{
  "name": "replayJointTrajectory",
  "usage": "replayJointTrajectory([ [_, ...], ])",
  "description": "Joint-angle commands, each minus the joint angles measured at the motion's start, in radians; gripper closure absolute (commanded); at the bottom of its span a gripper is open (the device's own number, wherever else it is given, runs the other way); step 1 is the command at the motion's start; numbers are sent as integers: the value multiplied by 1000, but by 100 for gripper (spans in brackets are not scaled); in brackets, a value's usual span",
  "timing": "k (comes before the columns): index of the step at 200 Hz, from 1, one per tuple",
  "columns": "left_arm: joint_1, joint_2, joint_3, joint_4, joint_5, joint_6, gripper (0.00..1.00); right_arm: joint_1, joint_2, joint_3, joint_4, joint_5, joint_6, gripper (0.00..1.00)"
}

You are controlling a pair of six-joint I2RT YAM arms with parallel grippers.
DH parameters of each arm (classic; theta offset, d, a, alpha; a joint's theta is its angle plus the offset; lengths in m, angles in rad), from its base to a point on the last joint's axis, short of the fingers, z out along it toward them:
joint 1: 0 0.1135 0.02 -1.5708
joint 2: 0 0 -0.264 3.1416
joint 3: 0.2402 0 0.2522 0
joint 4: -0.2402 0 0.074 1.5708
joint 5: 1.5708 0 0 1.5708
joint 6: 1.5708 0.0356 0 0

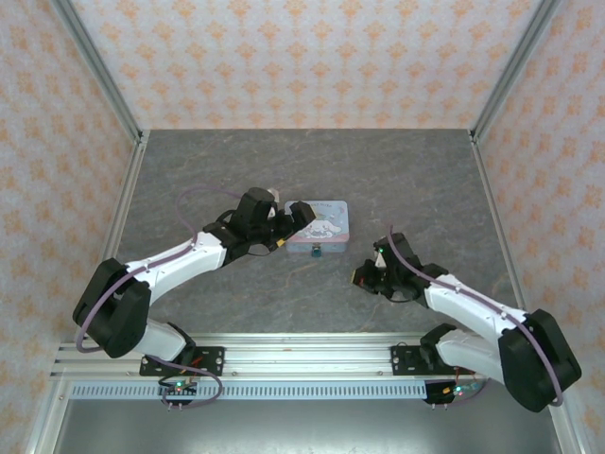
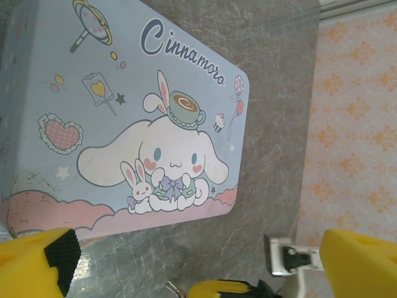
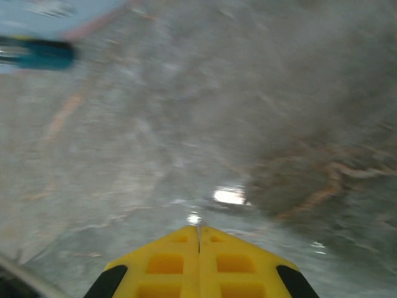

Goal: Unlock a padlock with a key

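The pale-blue cartoon-printed tin [image 1: 321, 220] lies flat near the middle of the grey marbled desk [image 1: 397, 170], its long sides running parallel to the desk's near edge. The padlock [image 1: 316, 252], a small teal block, sits against the middle of the tin's near side. From above I cannot tell whether it hangs from the tin's front or merely touches it. In the right wrist view the padlock [image 3: 43, 54] appears as a blurred teal shape in the upper left corner, just below a strip of the tin [image 3: 68, 7].

The left hand [image 1: 295, 228] is at the tin's left end, its jaws spread as wide as they go and holding nothing. Its wrist view looks down across the tin's printed lid [image 2: 124, 124], with one yellow finger [image 2: 28, 264] at the lower left and the other at the lower right, well apart.

The right hand [image 1: 365, 276] hovers low over bare desk, to the right of the padlock and nearer the desk's near edge, apart from tin and lock. Its two yellow fingers [image 3: 167, 264] are pressed together along one seam. The picture is too blurred to show whether anything thin is pinched between them.
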Motion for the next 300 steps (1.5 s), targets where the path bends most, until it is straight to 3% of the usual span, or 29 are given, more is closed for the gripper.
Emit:
replayJointTrajectory([
  [1, -8, -6, 14, -20, -25, 16, 0, 22, 56, 2, -47, 96, 20, 100],
  [59, -11, -7, 17, -27, -36, 21, 0, 72, 97, 38, -35, 121, 33, 100],
  [108, -11, -23, 10, -43, -47, 34, 0, 84, -149, 82, -115, 139, 72, 100],
  [186, -16, -21, 5, -39, -49, 31, 0, 87, 92, 31, -48, 146, 49, 100],
  [229, -19, -23, 6, -39, -52, 29, 0, 87, 92, 67, -60, 146, 32, 100],
  [251, -20, -23, 5, -38, -52, 29, 0, 86, 86, 67, -64, 146, 30, 82],
  [275, -22, -25, 3, -37, -52, 31, 0, 87, 67, 61, -75, 159, 39, 56],
  [300, -22, -24, 1, -36, -54, 30, 0, 87, 2, 63, -101, 165, 44, 51],
])
